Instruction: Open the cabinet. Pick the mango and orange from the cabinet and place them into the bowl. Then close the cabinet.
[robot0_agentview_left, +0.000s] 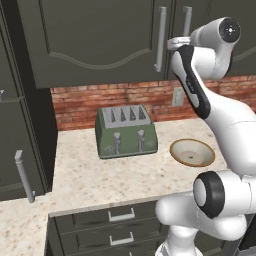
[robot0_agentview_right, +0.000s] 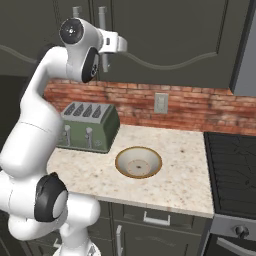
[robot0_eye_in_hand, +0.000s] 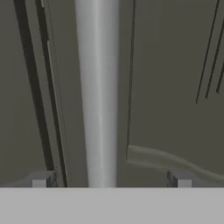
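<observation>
Tool (robot0_eye_in_hand: 109, 179) wide around cabinet (robot0_eye_in_hand: 175, 87) handle (robot0_eye_in_hand: 98, 109)

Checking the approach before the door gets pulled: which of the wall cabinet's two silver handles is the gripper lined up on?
The right-hand door's handle, running up between the open gripper fingertips. The left-hand door's handle stands clear beside it.

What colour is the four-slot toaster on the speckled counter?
Sage green with silver levers: the four-slot toaster shows best in the left base view.
</observation>
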